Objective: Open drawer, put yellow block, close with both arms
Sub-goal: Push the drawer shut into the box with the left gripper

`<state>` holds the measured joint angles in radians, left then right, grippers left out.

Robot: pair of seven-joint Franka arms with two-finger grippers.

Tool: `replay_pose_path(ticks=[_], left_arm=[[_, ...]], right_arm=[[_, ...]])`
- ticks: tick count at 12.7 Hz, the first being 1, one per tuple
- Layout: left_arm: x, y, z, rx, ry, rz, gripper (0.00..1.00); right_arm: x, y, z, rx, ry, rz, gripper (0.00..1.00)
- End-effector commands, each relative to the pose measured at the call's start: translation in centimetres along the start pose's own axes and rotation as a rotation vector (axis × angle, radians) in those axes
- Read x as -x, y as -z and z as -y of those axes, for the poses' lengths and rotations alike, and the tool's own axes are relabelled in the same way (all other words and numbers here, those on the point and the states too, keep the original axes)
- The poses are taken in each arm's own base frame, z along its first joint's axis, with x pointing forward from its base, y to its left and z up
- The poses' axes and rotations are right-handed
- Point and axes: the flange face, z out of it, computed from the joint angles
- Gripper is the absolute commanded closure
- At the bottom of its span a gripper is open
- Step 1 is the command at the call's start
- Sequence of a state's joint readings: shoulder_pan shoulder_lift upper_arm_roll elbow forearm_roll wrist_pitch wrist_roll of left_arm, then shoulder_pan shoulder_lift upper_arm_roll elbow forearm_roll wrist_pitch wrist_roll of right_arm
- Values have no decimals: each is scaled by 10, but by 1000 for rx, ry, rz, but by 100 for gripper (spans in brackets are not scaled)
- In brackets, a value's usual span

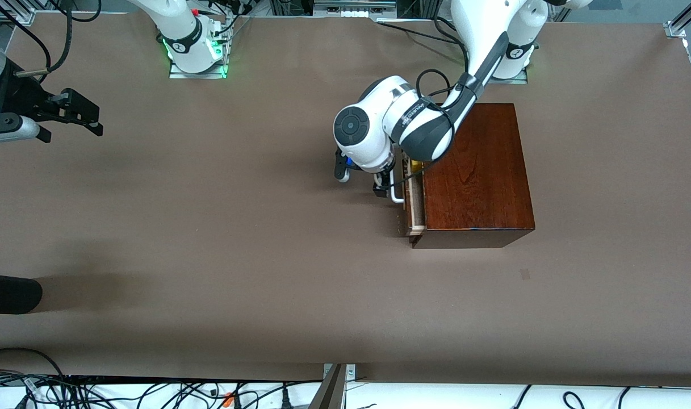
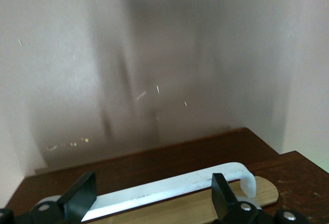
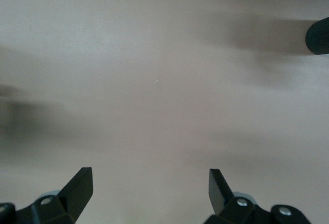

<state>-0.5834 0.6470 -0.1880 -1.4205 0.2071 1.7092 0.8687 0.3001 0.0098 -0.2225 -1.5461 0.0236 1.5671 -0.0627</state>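
Front view shows the drawer [image 1: 413, 199] nearly shut; left gripper [image 2: 154, 201], jaws spread (released) astride the handle [image 2: 169, 187], should push squarely. Right gripper [image 3: 149, 193] waits, jaws spread.

Left pincer [image 1: 368, 184] lowered, fingers spread; right pincer [image 1: 75, 116] raised, fingers spread, arm waiting.

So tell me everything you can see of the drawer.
The drawer is a pale-wood tray with a dark brown front and a white U-shaped bar handle, set in a glossy reddish-brown wooden box. It stands only slightly pulled out, toward the right arm's end of the table. A glimpse of yellow shows inside. The left end effector, fingers open, is at the handle; whether it touches the handle is unclear.
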Motion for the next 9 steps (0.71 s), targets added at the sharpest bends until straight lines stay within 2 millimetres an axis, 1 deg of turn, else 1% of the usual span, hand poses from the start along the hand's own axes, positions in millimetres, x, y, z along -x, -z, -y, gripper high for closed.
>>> replay_pose_path(ticks=[1, 4, 6, 7, 9], left_arm=[[50, 3, 19, -24, 35, 101, 0], [50, 4, 19, -27, 35, 100, 0], [46, 8, 16, -32, 36, 93, 0], [43, 16, 13, -33, 46, 71, 0], [39, 47, -1, -29, 129, -15, 0]], right_arm=[[0, 2, -2, 5, -5, 2, 0], [1, 2, -3, 5, -7, 2, 0], [1, 2, -3, 5, -7, 2, 0], [0, 2, -2, 5, -7, 2, 0], [0, 2, -2, 5, -7, 1, 0]])
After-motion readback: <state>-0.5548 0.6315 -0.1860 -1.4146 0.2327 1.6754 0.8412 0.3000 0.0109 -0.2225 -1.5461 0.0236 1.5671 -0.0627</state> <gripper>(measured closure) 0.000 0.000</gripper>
